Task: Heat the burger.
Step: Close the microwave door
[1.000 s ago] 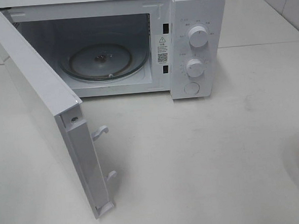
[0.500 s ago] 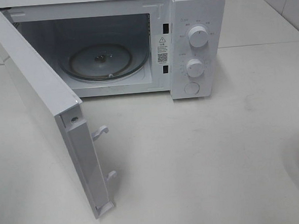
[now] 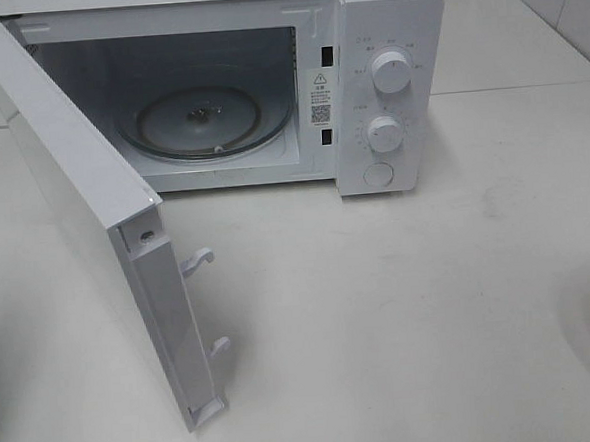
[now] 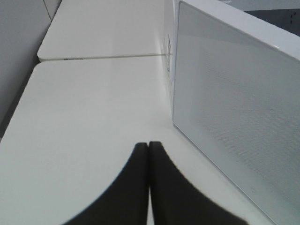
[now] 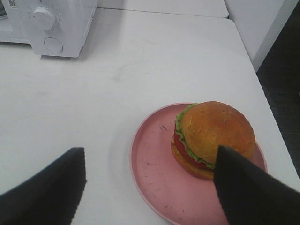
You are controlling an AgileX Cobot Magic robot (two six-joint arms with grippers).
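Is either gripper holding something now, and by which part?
Nothing is held: left gripper is shut on nothing; right gripper is open above the burger.

Your left gripper [image 4: 148,146] is sitting with its two dark fingers [image 4: 136,187] pressed flat together, no gap showing and nothing between them. Your right gripper [image 5: 150,159] is hanging with its jaws spread wide, one dark finger [image 5: 51,185] at each side of its wrist view, gripping nothing. Neither arm is showing in the high view
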